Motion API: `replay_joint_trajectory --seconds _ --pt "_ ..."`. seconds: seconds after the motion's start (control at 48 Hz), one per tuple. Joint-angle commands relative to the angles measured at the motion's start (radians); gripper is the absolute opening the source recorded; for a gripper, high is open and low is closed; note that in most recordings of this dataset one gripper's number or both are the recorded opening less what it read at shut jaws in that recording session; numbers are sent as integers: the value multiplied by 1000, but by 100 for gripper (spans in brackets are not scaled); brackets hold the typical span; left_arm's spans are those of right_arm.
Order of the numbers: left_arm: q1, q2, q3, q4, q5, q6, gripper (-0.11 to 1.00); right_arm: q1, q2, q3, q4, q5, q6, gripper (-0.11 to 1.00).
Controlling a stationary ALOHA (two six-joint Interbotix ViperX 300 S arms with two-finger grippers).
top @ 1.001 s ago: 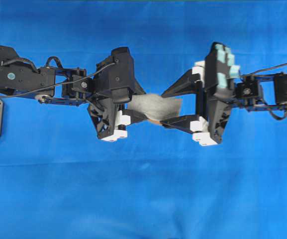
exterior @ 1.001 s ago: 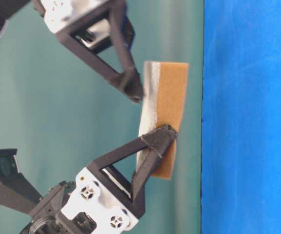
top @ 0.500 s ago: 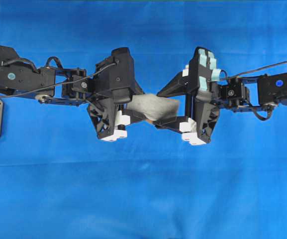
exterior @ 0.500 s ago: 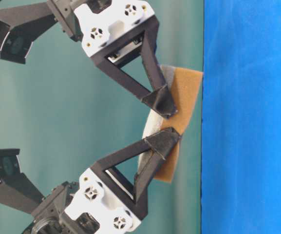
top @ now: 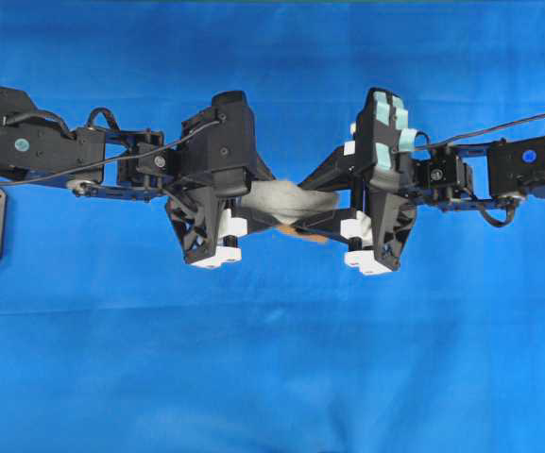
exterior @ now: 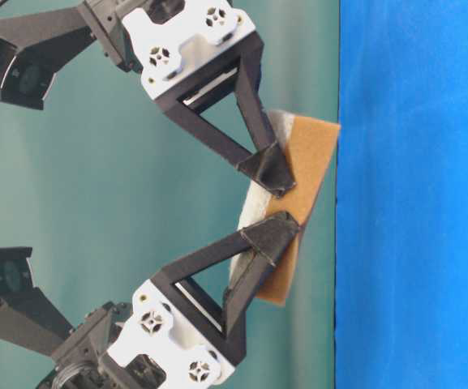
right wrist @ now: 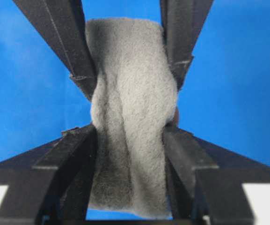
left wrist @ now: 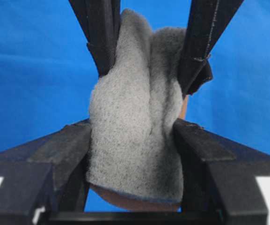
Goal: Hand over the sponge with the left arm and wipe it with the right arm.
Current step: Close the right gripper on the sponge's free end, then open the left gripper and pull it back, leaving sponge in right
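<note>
The sponge (top: 291,200) hangs in mid-air above the blue cloth (top: 272,359), stretched between the two arms and touching neither the cloth nor anything but the fingers. Its grey speckled face is creased lengthwise and pinched narrow in the middle, as the left wrist view (left wrist: 135,140) and right wrist view (right wrist: 130,117) show; from table level its orange-brown underside (exterior: 298,186) faces the camera and the pad is bent.

The left gripper (top: 253,209) reaches in from the left, its fingers (left wrist: 71,150) pressed against both long edges of the sponge, pinching it. The right gripper (top: 321,200), the one with pale teal patches, comes from the opposite side and its fingers (right wrist: 76,154) also squeeze the sponge from both edges. The tips of the two grippers sit just beside each other along the pad, nearly meeting.
</note>
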Motion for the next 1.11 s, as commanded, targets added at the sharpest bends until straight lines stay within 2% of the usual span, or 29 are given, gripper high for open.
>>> replay_joint_trajectory --seconds 0.0,0.292,0.334,0.438,0.5,0.876,1.084 --pt "-2 -25 -12 -2 -9 2 42 2 -18 -20 0 3 -3 48" --pt "-8 -31 -5 0 -12 8 41 2 -29 -18 -2 17 -3 37" --pt "-8 -37 3 0 -12 11 49 5 -32 -17 -2 23 -3 37" --pt "-9 -61 28 2 -17 12 78 8 -52 -8 -2 40 -3 37" --pt "-8 -87 54 2 -28 12 85 11 -64 0 -2 46 -3 37" --pt "-8 -279 244 2 -163 -2 82 29 -133 66 0 63 0 37" --pt "-8 -331 287 2 -198 -2 82 31 -117 54 -2 75 0 37"
